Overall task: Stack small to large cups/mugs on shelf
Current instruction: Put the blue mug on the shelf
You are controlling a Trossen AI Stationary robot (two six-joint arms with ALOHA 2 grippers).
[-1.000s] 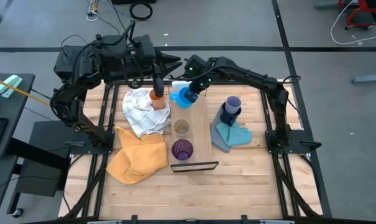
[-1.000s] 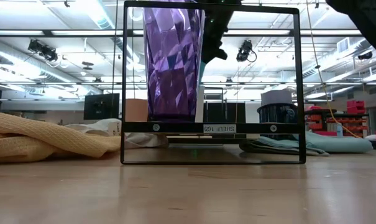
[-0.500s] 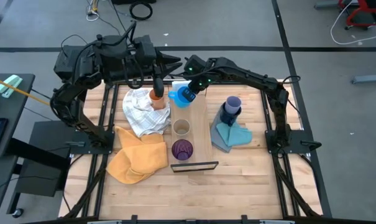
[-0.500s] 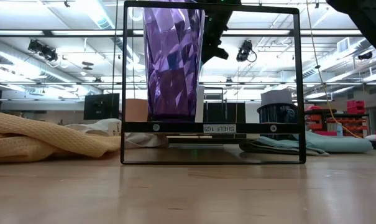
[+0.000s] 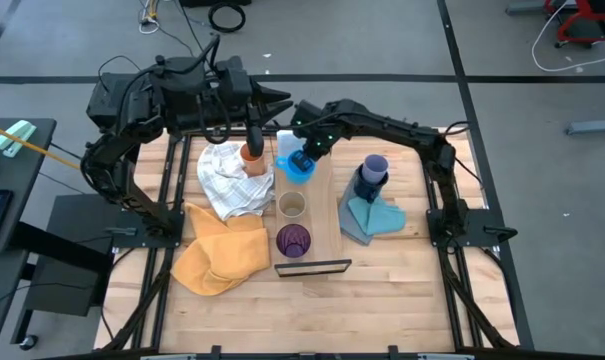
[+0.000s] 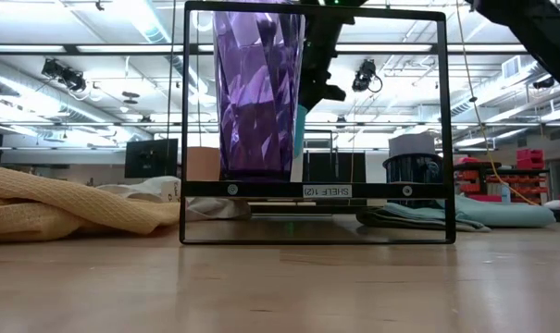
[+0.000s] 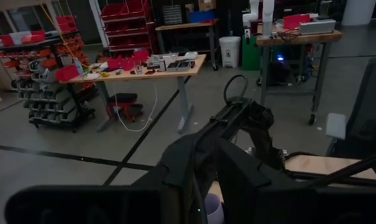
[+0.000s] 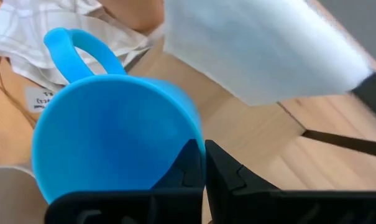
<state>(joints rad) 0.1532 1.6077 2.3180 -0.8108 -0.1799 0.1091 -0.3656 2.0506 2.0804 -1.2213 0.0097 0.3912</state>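
Observation:
My right gripper (image 5: 304, 160) is shut on the light blue mug (image 5: 295, 164) and holds it above the far part of the shelf (image 5: 320, 215), a light plank with a black frame (image 6: 185, 120) at its near end. The tan cup (image 5: 293, 206) and the purple tumbler (image 5: 293, 240) stand on the plank. The orange cup (image 5: 252, 155) stands on the white cloth (image 5: 227, 180). The lavender cup (image 5: 374, 163) sits in the navy mug (image 5: 365, 186) on the blue cloth (image 5: 374, 217). My left gripper (image 5: 280, 100) waits, partly open, beyond the table's far edge. My right gripper pinches the mug's rim wall (image 8: 189, 140) on the side opposite the handle (image 8: 76, 43), one finger inside the mug and one outside. The fingers come from above and the far side, slanting down. The mug is lifted clear and hangs roughly upright, mouth up.
A small white box (image 5: 290, 138) lies at the far end of the plank, just behind the held mug. A yellow cloth (image 5: 220, 252) covers the table left of the plank. Bare wood lies along the near edge (image 5: 312, 310).
My right gripper has carried the light blue mug a short way toward the table's near edge and downward, from over the white box to over the plank's far part. In the low view the mug now shows behind the purple tumbler. The hold has not changed.

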